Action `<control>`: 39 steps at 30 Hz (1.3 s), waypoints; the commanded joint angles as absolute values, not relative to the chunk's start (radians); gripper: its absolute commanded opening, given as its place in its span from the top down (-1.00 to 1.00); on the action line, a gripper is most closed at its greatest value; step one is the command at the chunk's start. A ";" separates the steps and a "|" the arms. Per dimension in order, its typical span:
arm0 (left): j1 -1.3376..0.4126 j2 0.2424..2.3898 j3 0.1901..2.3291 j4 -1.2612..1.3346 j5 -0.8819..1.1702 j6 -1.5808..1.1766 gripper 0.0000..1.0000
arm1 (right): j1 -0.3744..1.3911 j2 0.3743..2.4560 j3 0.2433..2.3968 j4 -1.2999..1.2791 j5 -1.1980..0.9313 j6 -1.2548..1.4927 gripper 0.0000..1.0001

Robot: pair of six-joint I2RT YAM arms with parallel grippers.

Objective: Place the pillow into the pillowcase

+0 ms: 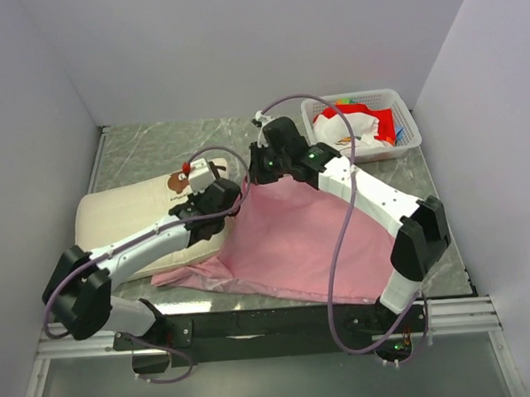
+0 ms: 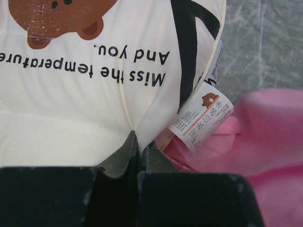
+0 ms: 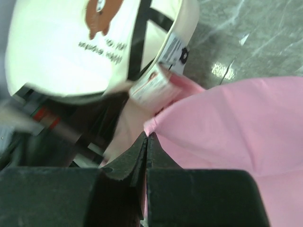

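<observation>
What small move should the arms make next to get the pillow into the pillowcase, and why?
Probably the left gripper, shut on the pillow at its edge, should push that corner rightward, under the pillowcase edge that the right gripper pinches. The corner lies right beside that pink edge.

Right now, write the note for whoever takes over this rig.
Left gripper: shut on the pillow, at its edge near the care tag.
Right gripper: shut on the pillowcase edge, beside the pillow's tagged corner.
The pillow lies at the left of the table and the pillowcase is spread across the middle; they meet at that corner.
Done: both things are gripped.
Left: open the pillowcase mouth and draw the pillow in. Nearly all of it is outside.
</observation>
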State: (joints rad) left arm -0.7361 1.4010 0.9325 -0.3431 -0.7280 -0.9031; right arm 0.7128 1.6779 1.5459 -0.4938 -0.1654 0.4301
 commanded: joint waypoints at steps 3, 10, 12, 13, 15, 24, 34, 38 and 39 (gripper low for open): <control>-0.818 1.211 0.861 -0.330 -0.724 -0.951 0.99 | 0.700 1.758 1.574 -0.469 -0.161 0.479 1.00; -0.851 1.092 0.752 -0.311 -0.608 -0.925 0.99 | 0.686 1.773 1.523 -0.429 -0.075 0.499 0.99; -0.876 1.075 0.739 -0.325 -0.601 -0.933 0.99 | 0.681 1.793 1.537 -0.443 -0.069 0.495 0.99; -0.885 1.069 0.727 -0.330 -0.604 -0.946 0.99 | 0.677 1.798 1.552 -0.451 -0.066 0.491 0.98; -0.903 1.054 0.718 -0.345 -0.612 -0.957 0.99 | 0.675 1.799 1.558 -0.459 -0.048 0.488 0.98; -0.960 0.970 0.661 -0.373 -0.607 -0.973 0.99 | 0.660 1.870 1.660 -0.549 0.080 0.465 1.00; -0.994 0.877 0.561 -0.333 -0.485 -0.923 0.99 | 0.643 1.905 1.729 -0.578 0.065 0.448 0.96; -1.000 0.879 0.554 -0.336 -0.456 -0.914 0.99 | 0.641 1.916 1.752 -0.584 0.096 0.448 0.91; -1.008 0.871 0.551 -0.342 -0.463 -0.917 0.99 | 0.641 1.930 1.800 -0.604 0.106 0.442 0.94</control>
State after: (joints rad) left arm -0.9733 0.8986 0.5610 -0.3096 -0.5613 -0.9268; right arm 0.6880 1.9236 1.6714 -0.6594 -0.0387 0.4774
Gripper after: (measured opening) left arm 0.037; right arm 0.044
